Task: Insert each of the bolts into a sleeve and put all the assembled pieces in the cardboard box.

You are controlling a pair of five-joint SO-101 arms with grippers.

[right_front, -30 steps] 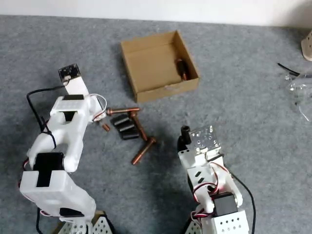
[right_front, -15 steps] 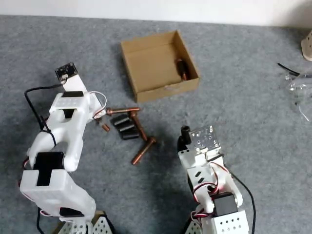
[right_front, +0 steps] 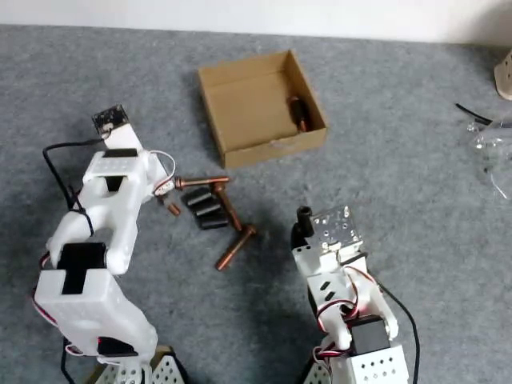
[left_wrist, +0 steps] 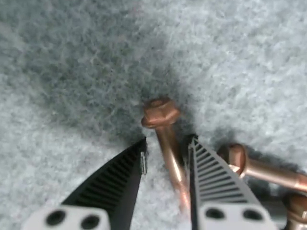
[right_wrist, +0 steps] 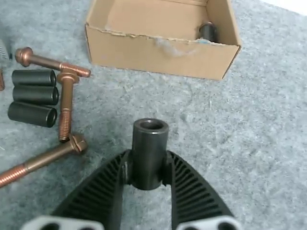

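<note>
Left gripper is straddling a copper bolt lying on the carpet, jaws parted, not clamping; the shank's end is running out of sight under the gripper. Right gripper is clamping a black sleeve upright, lower centre of the high view. Cardboard box, upper centre, is holding one dark piece, its detail hard to make out.

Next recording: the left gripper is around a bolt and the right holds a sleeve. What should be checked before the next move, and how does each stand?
1. Left gripper open, straddling the bolt: ok.
2. Bolt clamped: not ok.
3. Right gripper holds the sleeve, bore unobstructed: ok.
4. Neighbouring bolt clear of the left gripper: cannot tell.
5. Cardboard box has room beside the assembled piece: ok.
</note>
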